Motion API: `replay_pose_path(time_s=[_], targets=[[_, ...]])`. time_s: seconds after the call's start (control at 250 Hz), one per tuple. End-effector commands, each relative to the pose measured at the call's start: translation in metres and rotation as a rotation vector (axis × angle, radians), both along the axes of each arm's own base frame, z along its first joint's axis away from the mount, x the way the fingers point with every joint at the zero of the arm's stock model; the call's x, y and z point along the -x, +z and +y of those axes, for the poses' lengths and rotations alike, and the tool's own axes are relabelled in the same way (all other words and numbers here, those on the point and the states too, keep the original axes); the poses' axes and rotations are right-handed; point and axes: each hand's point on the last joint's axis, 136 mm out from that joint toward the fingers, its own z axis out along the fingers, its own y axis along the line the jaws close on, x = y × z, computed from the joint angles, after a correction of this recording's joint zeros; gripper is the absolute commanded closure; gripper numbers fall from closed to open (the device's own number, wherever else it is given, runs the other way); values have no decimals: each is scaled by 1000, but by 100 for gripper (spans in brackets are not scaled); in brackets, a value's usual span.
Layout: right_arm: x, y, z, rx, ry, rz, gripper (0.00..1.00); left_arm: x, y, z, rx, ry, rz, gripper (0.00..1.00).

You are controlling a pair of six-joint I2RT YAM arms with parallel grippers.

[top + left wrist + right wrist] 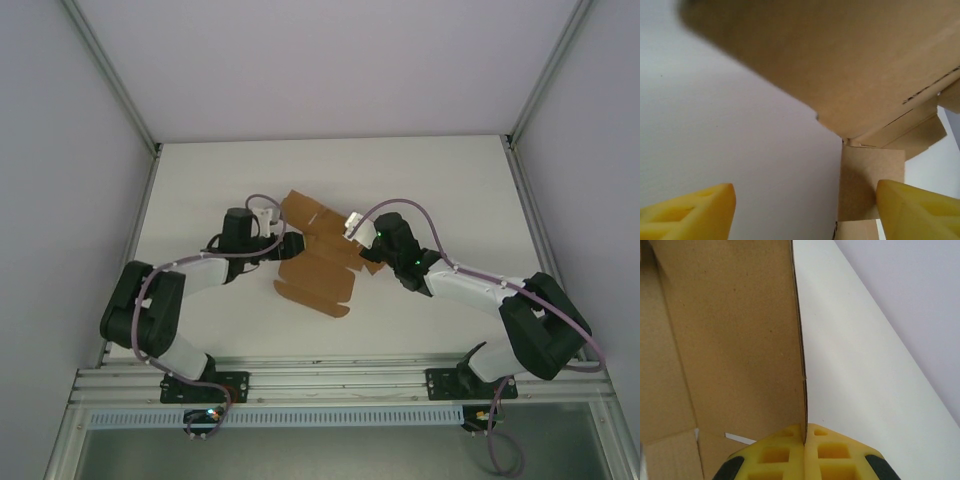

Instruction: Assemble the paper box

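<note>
**a:** quick one, where's the box (318,268) sitting right now?

**b:** middle of the white counter (200,180), right between the two arms. it's a thin brown cardboard piece with flaps poking out at the edges. the near part lies flat and the far part looks raised a bit.

**a:** and the grippers? either one got hold of it?

**b:** the right gripper (805,447) does. in its wrist view the yellow fingers (840,457) are pressed together on the thin edge of a panel that stands upright. there's brown cardboard on one side of that edge and bare counter on the other. from above, that gripper comes in at the box's right side.

**a:** and the left one?

**b:** the left gripper (805,215) is spread wide, with one yellow finger in each bottom corner of its wrist view. a narrow cardboard flap stands between them, just beside the right-hand finger, but i can't tell if they're touching. a big panel hangs over that camera with the counter showing under it. from the top view the gripper sits at the box's left edge.
</note>
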Motion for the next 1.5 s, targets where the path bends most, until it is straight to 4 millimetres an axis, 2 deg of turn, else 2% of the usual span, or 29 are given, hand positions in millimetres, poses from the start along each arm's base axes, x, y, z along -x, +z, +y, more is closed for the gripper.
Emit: replay_pose_path(time_s=[0.0,0.132,0.307,0.455,0.523,0.567,0.615,0.663,0.711,0.807,0.867,0.898,1.01,1.182,1.338,1.493], targets=[[4,10,6,-78,22,-15,100,-3,8,-12,66,-40,-16,40],[5,7,6,-76,25,-5,100,-7,6,-15,85,-36,-16,61],[7,4,6,-67,33,0,100,-6,7,-14,90,-34,-25,79],[7,4,4,-34,38,-7,100,-6,7,-12,74,-25,-26,88],[6,4,4,-3,50,-13,100,-6,4,-10,61,-20,-23,88],[6,4,3,26,57,-19,100,-6,3,-9,58,-16,-18,85],[4,6,1,66,59,-31,100,-5,4,-9,57,-17,-19,73],[1,9,-1,117,56,-43,100,-4,4,-8,53,-13,-18,65],[-2,12,-4,178,52,-59,100,-4,4,-4,40,-1,-15,48],[-11,16,-9,320,38,-98,100,-1,5,8,-15,37,-21,24],[-16,18,-11,411,31,-128,100,2,7,18,-67,58,-29,13],[-19,20,-11,449,23,-147,100,4,9,23,-97,73,-36,1],[-25,22,-3,555,33,-223,100,9,15,47,-194,146,-51,0],[-29,3,12,703,51,-295,100,5,24,90,-303,317,-47,0],[-31,-4,27,796,57,-412,100,-8,22,130,-375,470,-12,0],[-27,-4,41,789,72,-502,100,-31,13,150,-366,557,44,0]])
